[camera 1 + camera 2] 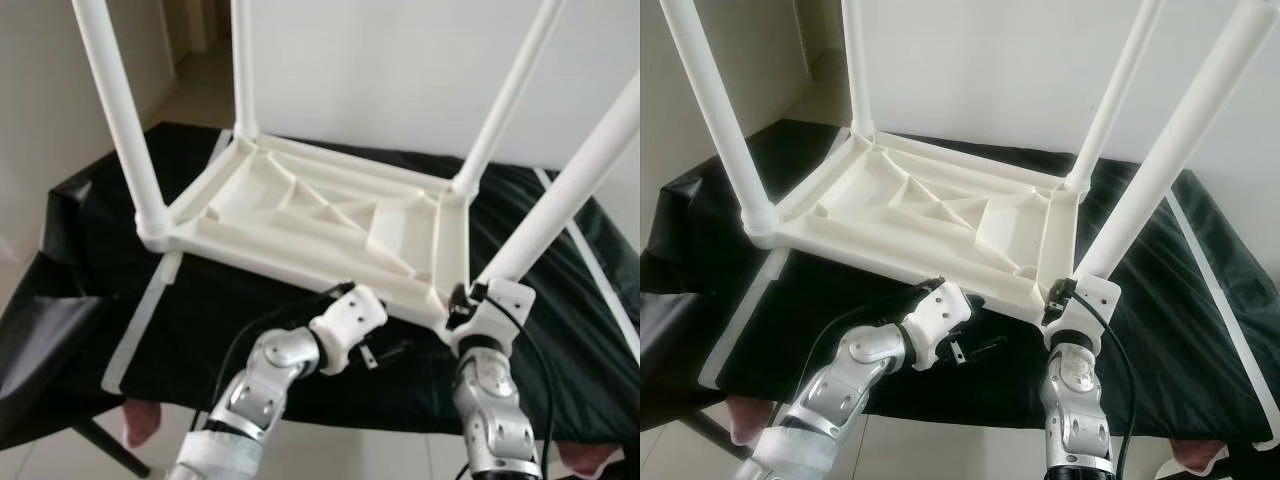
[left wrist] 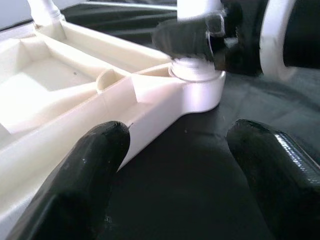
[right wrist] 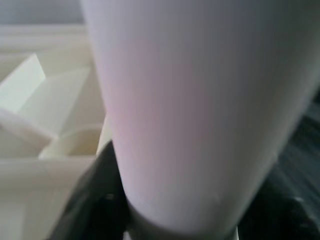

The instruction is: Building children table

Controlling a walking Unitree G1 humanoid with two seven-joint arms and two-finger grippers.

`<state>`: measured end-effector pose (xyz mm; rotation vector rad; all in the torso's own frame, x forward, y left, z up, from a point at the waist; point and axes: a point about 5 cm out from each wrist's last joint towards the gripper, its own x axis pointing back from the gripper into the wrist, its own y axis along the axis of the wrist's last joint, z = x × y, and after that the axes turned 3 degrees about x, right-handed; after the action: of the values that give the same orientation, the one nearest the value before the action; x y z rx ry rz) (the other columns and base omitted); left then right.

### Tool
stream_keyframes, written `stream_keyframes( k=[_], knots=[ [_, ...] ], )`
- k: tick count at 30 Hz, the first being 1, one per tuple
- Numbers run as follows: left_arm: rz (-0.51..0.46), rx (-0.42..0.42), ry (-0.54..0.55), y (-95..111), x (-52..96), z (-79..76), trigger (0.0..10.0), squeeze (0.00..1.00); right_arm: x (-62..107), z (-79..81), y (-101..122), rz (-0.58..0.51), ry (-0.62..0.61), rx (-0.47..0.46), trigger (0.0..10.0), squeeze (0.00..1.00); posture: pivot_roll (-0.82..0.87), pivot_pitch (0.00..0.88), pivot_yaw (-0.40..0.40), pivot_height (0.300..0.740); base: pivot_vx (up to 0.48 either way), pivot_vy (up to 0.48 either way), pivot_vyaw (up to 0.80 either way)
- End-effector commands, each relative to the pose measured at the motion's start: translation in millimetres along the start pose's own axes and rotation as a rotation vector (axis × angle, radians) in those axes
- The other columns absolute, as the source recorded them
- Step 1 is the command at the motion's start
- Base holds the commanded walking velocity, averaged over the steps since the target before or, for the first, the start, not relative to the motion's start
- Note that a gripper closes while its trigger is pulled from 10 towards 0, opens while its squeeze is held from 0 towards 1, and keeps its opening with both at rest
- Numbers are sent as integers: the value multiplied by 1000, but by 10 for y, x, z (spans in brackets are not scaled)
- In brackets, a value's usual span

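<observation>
The white table top [image 1: 320,215] is lying upside down on the black-covered work table [image 1: 90,240], ribs facing up, w/ four white legs standing up out of its corners. The one that matters is the near-right leg [image 1: 575,180]: its base is sitting in the corner socket closest to the robot, and its long axis is running up and leaning out to the robot's right, away from the top.

The right gripper [image 1: 1065,300] is sitting right at that socket, fingers round the foot of the leg; in the right wrist view the leg is filling the gap w/ a dark finger [image 3: 100,195] pressed against it, so I'm reading it as closed on the leg. It's clearly the nearer arm, already on the part.

The left gripper [image 2: 180,175] is hanging just beside the same corner, on the robot's left of it, fingers spread wide w/ nothing between them, pointing along the near edge towards the socket. One finger [image 2: 95,165] is lying close against the rim; touching or not, can't tell.

Judging from this, the next bit is prob. seating or twisting that leg home along its own axis, w/ the left steadying the frame.
</observation>
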<state>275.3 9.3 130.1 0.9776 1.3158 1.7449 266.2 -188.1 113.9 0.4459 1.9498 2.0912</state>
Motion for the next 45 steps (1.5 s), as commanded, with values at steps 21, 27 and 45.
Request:
stream_keyframes(
  k=[21,27,45],
  knots=[
    [-1,4,100,-11,78,63,10000,0,-61,-355,-27,-17,359,97,10000,0,24,0,-111,740,0,0,0],
    [-5,3,57,-12,102,40,10000,0,-160,-349,81,-45,562,123,10000,0,48,0,-120,740,0,0,0],
    [-15,2,-52,26,63,-82,10000,0,-380,-231,98,-11,877,201,0,0,48,0,-94,740,0,0,0]
  ],
)
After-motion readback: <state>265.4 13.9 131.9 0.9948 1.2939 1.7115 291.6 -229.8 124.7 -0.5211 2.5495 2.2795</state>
